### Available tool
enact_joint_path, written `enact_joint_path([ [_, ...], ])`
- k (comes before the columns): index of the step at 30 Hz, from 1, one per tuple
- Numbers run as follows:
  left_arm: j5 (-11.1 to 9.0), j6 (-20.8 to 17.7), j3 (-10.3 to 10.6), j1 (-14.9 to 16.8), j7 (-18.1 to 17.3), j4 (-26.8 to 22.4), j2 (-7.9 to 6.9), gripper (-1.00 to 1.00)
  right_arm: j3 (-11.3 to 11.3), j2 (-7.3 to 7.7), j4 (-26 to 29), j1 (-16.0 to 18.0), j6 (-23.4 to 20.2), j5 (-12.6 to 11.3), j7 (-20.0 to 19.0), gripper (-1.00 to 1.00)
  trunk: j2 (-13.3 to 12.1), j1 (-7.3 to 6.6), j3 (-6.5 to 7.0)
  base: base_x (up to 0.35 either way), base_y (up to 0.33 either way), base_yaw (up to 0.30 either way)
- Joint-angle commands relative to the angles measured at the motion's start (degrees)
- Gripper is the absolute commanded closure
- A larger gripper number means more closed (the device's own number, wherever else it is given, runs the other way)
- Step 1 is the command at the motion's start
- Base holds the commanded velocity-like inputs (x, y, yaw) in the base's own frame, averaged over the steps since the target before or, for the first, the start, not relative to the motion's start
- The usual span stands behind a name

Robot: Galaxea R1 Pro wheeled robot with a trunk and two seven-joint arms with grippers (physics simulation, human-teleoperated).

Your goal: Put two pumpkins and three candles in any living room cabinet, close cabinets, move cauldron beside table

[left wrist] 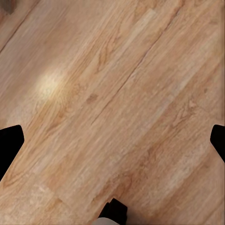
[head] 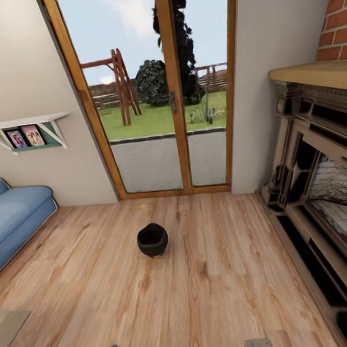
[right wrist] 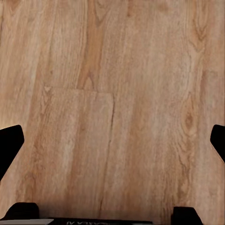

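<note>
Head view has the cauldron (head: 152, 240) on the floor at 12 o'clock, well ahead. Both pincers spread apart, empty. I'd roll closer and centre it before reaching.

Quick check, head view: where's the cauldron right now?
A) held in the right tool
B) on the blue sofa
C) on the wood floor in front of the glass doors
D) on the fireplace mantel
C: the cauldron stands alone on the wood floor, in front of the glass doors, apart from the blue sofa and the fireplace.
</note>
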State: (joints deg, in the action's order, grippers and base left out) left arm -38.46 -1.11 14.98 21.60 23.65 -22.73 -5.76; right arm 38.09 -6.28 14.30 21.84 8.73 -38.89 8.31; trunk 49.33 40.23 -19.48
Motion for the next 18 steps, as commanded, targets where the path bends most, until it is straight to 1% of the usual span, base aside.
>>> enact_joint_path([
  [1, -0.38, -0.12, 0.48, 0.02, 0.44, -0.12, -0.07, -1.00, 0.53, -0.02, -0.02, 0.05, 0.22, -0.49, 0.31, -1.00, 0.05, 0.04, -0.07, 0.332, 0.000, 0.000],
  [6, -0.41, -0.09, 0.48, 0.02, 0.44, -0.12, -0.01, -1.00, 0.75, 0.01, 0.08, 0.05, 0.51, -0.41, 0.38, -1.00, 0.05, 0.04, -0.07, 0.332, 0.010, 0.000],
  [13, -0.39, -0.04, 0.48, 0.02, 0.44, -0.12, 0.05, -1.00, 0.67, 0.04, 0.11, 0.05, 0.60, -0.39, 0.39, -1.00, 0.05, 0.04, -0.07, 0.332, 0.062, 0.009],
  [18, -0.39, -0.04, 0.48, 0.02, 0.44, -0.12, 0.04, -1.00, 0.82, -0.03, 0.03, 0.05, 0.66, -0.39, 0.40, -1.00, 0.05, 0.04, -0.07, 0.332, 0.071, 0.215],
])
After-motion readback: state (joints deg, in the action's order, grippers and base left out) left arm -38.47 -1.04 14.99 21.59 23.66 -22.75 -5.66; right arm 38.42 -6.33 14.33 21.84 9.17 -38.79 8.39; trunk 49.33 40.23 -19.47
